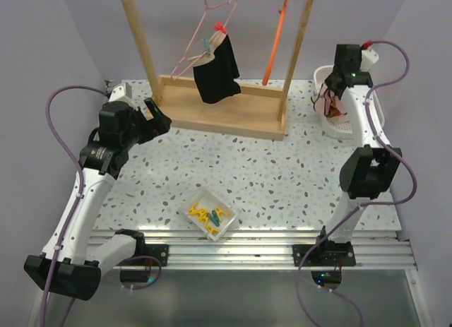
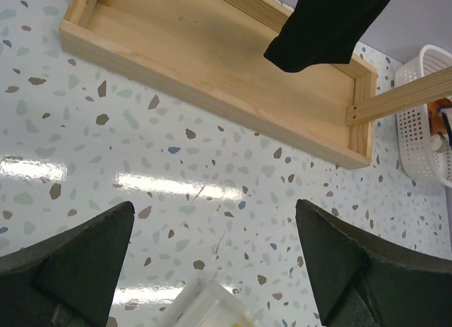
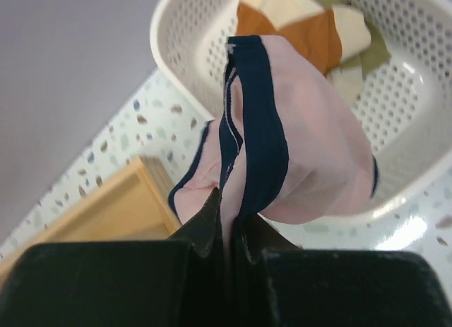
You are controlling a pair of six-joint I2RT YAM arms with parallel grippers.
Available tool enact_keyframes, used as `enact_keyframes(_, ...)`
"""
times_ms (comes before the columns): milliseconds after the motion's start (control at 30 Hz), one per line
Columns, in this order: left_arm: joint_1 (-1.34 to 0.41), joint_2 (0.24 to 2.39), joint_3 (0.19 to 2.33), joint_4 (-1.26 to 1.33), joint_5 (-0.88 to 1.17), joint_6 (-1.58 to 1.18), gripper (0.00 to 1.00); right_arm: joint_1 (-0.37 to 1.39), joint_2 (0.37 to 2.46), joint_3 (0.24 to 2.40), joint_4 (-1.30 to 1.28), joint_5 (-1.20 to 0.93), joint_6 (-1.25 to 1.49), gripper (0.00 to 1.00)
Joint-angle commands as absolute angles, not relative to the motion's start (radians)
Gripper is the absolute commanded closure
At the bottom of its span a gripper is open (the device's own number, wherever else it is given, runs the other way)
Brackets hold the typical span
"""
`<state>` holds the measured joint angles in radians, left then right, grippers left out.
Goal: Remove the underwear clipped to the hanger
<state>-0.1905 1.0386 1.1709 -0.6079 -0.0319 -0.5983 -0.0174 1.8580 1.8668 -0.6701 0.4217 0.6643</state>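
The black underwear [image 1: 217, 70] hangs clipped to a pink wire hanger [image 1: 212, 27] on the wooden rack; its lower edge shows in the left wrist view [image 2: 321, 27]. The pale pink underwear with navy trim [image 3: 296, 136] is pinched in my right gripper [image 3: 232, 217], which is shut on it above the white basket [image 3: 395, 108]. In the top view my right gripper [image 1: 332, 94] hangs over the basket [image 1: 376, 109] at the back right. My left gripper [image 2: 212, 260] is open and empty above the table, left of the rack base in the top view [image 1: 157, 119].
The wooden rack [image 1: 220, 111] with two uprights stands at the back. An orange hanger [image 1: 275, 44] hangs on its right side. The basket holds brown and cream cloths [image 3: 311, 27]. A clear tray of coloured clips [image 1: 210, 215] lies near the front edge.
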Motion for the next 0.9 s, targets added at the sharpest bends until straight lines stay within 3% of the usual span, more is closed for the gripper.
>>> enact_keyframes(0,-0.186,1.058,1.173,-0.489,0.020,-0.578,0.00,-0.055,2.001,2.080,-0.742,0.529,0.685,1.00)
enact_keyframes(200,-0.184,1.109,1.183,-0.476,0.008,-0.581,0.00,-0.084,2.132,2.171,-0.727,0.705,0.742,1.00)
enact_keyframes(267,-0.184,1.121,1.181,-0.469,0.006,-0.584,0.00,-0.086,2.128,2.128,-0.687,0.776,0.741,0.86)
enact_keyframes(333,-0.184,1.130,1.178,-0.463,0.012,-0.586,0.00,-0.087,2.126,2.065,-0.654,0.837,0.739,0.63)
enact_keyframes(400,-0.184,1.140,1.178,-0.459,0.018,-0.591,0.00,-0.092,2.123,2.007,-0.631,0.862,0.738,0.48)
enact_keyframes(433,-0.184,1.146,1.178,-0.459,0.021,-0.591,0.00,-0.106,2.122,1.991,-0.630,0.850,0.738,0.36)
enact_keyframes(567,-0.184,1.149,1.167,-0.450,0.037,-0.594,0.00,-0.118,2.070,1.881,-0.566,0.731,0.688,0.12)
enact_keyframes(667,-0.184,1.138,1.164,-0.449,0.046,-0.592,0.00,-0.118,1.993,1.819,-0.532,0.668,0.661,0.03)
enact_keyframes(867,-0.183,1.089,1.143,-0.459,0.038,-0.578,0.00,-0.117,1.769,1.642,-0.592,0.520,0.618,0.02)
